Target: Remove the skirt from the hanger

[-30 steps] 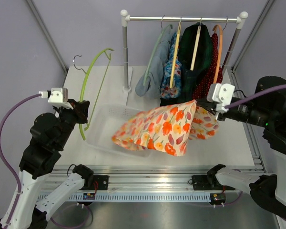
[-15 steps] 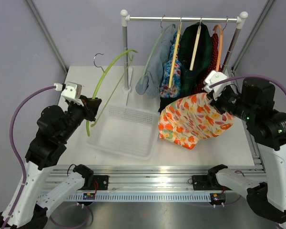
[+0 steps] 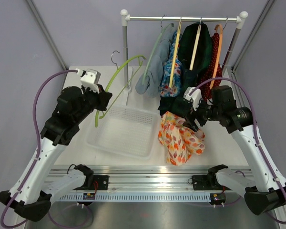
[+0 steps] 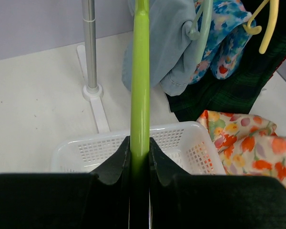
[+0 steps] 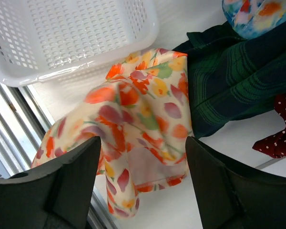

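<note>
Skirt (image 3: 181,140) is off the hanger (image 3: 120,76), crumpled on the table (image 3: 229,143) just right of the basket (image 3: 93,139) and near the front edge, with bare table to its right. Right gripper (image 3: 189,117) hangs over it, fingers spread wide and holding nothing. Left gripper (image 4: 139,149) is clamped on the green hanger by the rack (image 3: 181,19). In the left wrist view the hanger's hook is cut off at the top.

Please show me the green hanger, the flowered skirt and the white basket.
green hanger (image 4: 140,71), left wrist view, on its straight bar
flowered skirt (image 3: 180,138), top view, middle of the cloth
white basket (image 3: 121,129), top view, bare bottom
</note>
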Controlling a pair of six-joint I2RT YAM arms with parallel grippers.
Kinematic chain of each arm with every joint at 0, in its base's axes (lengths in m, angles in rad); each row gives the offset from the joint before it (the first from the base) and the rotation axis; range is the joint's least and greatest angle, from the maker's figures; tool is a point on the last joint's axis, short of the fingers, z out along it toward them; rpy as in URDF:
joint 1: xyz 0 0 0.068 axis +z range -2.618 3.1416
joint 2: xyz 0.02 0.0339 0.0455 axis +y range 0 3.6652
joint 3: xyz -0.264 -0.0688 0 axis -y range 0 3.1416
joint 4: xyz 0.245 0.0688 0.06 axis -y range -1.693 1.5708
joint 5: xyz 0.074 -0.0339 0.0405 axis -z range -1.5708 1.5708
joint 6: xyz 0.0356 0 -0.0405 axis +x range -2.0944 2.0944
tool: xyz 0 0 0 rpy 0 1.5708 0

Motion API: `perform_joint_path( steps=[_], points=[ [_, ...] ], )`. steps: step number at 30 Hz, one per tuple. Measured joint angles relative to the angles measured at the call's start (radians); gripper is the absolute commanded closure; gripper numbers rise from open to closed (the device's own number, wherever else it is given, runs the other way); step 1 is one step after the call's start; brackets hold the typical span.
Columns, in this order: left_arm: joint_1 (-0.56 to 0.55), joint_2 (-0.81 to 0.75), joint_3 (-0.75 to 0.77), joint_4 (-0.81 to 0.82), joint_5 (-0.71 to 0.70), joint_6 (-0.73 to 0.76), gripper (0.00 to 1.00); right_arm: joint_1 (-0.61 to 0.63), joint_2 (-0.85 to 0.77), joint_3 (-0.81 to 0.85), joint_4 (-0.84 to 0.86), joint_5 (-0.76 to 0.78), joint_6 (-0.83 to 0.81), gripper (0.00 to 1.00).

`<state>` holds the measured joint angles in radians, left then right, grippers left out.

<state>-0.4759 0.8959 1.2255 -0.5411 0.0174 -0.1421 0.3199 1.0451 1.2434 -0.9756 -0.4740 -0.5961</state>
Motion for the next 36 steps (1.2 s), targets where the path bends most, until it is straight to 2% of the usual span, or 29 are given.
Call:
perform_joint_path(
  steps=[5,12,19,29,36],
  points=[
    [0.0,0.095,0.05,0.006,-0.001,0.007,1.0,-0.077,-0.033,-0.054,0.062,-0.103,0.03,0.16],
    [0.0,0.236,0.155,0.056,-0.007,0.009,1.0,-0.235,-0.054,-0.139,0.147,-0.344,0.063,0.16],
    [0.0,0.444,0.328,0.113,-0.047,0.043,1.0,-0.269,-0.065,-0.205,0.158,-0.486,0.061,0.16],
    [0.0,0.677,0.562,0.19,-0.097,0.064,1.0,-0.273,-0.085,-0.207,0.159,-0.542,0.053,0.16],
    [0.0,0.772,0.638,0.203,-0.111,0.065,1.0,-0.273,-0.085,-0.207,0.158,-0.541,0.047,0.15]
  ],
)
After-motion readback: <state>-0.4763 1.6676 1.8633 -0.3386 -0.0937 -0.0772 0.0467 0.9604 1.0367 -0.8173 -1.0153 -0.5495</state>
